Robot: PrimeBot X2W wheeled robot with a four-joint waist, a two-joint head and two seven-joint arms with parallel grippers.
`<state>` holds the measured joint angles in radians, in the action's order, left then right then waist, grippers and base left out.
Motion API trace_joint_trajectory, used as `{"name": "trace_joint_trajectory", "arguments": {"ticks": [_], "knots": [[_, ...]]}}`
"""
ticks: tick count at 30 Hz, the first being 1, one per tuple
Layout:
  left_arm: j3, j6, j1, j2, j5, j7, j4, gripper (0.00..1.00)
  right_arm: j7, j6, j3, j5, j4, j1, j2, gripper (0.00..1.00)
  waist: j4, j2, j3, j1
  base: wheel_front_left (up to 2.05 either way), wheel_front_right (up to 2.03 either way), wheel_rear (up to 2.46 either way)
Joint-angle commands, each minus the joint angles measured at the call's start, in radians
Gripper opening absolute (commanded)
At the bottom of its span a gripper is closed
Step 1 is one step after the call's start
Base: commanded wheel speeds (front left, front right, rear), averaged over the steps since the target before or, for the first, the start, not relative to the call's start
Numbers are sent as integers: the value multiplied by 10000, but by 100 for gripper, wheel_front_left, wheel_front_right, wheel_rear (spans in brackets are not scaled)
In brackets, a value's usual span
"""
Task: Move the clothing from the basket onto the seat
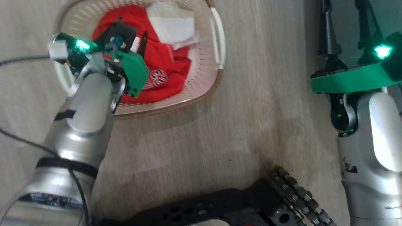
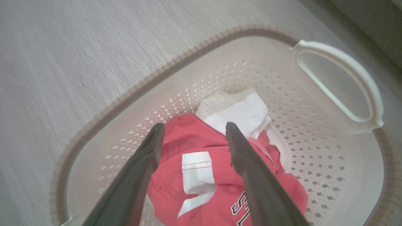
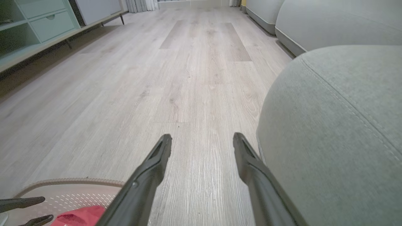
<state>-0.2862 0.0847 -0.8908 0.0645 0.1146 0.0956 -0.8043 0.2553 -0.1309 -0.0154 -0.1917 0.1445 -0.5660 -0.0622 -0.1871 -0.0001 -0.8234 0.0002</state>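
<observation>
The red clothing (image 1: 163,62) with white trim and a "32" print lies crumpled in the cream basket (image 1: 216,40) on the wood floor. A white patch of fabric (image 1: 171,25) lies at its far end. My left gripper (image 2: 194,125) hangs open just above the clothing (image 2: 201,138), one finger on each side of a white panel, inside the basket (image 2: 329,103). My right gripper (image 3: 202,136) is open and holds nothing, level over the floor beside the rounded corner of the grey-green seat (image 3: 329,125). The basket rim (image 3: 62,182) and the clothing (image 3: 81,215) show at that view's lower left.
My wheeled base (image 1: 282,201) is at the bottom of the head view. A pale green cabinet with drawers (image 3: 37,25) stands along the far left wall. More sofa sections (image 3: 329,18) line the right. Open wood floor (image 3: 194,62) stretches ahead.
</observation>
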Motion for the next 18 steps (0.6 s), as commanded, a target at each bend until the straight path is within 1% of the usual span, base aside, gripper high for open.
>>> {"name": "trace_joint_trajectory", "arguments": {"ticks": [1,4,8,13,18], "knots": [[103,-62,-133,174,108,-279,-155,100,65,2,-227,-126,-363,92,117,100,-420,1,-426,-2,0,0,0],[86,-189,-653,204,152,-739,-902,100,65,2,-360,-305,-427,31,118,100,-642,1,-608,-2,0,0,0],[79,-477,-1170,391,245,-1018,-1708,100,65,2,-516,-530,-574,6,118,100,-932,1,-835,-2,0,0,0],[45,-606,-1668,780,313,-1393,-2753,100,65,2,-754,-809,-747,20,119,100,-1396,1,-1207,-2,0,0,0],[-136,-596,-1941,1123,429,-1494,-3556,100,65,2,-798,-1107,-980,175,119,100,-1872,1,-1491,-2,0,0,0]]}}
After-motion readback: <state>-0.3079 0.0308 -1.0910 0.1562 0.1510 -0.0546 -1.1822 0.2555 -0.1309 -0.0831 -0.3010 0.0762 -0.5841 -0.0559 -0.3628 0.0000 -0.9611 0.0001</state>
